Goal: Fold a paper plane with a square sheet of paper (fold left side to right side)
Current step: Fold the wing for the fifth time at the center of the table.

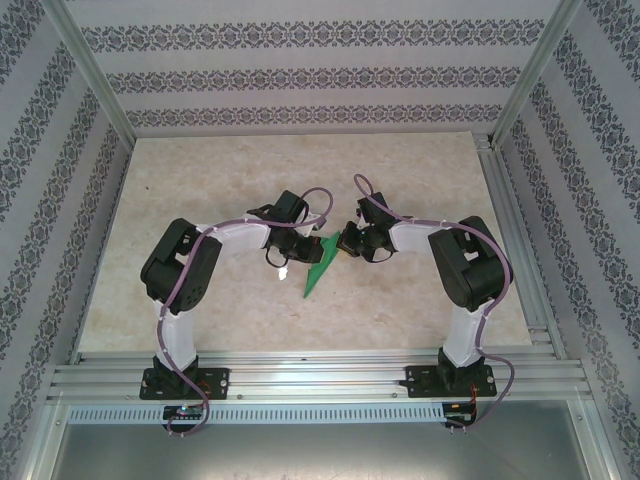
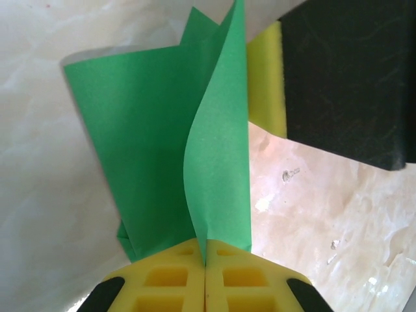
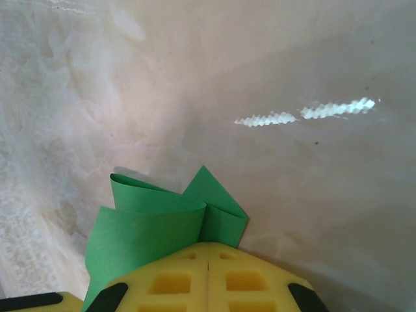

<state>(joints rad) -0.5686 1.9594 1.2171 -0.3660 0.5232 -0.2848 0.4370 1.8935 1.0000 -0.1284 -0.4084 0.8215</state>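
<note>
The square sheet of paper point(image 1: 318, 266) is bright green and folded into a narrow pointed shape at the table's middle, its tip toward the near edge. In the left wrist view my left gripper point(image 2: 205, 250) is shut on a raised flap of the paper point(image 2: 149, 143), which curls upright from the seam between the yellow fingers. My right gripper point(image 3: 208, 250) is shut, its tips right over the paper's point(image 3: 156, 224) curled layers; no paper shows in its seam. From above, the left gripper point(image 1: 299, 252) and right gripper point(image 1: 344, 243) meet on either side of the paper's far end.
The pale marble-patterned table top point(image 1: 420, 170) spreads around the arms, fenced by aluminium rails point(image 1: 520, 240) and patterned walls. The right gripper's yellow pad point(image 2: 265, 78) and black finger body point(image 2: 344, 78) stand close beside the paper's far edge in the left wrist view.
</note>
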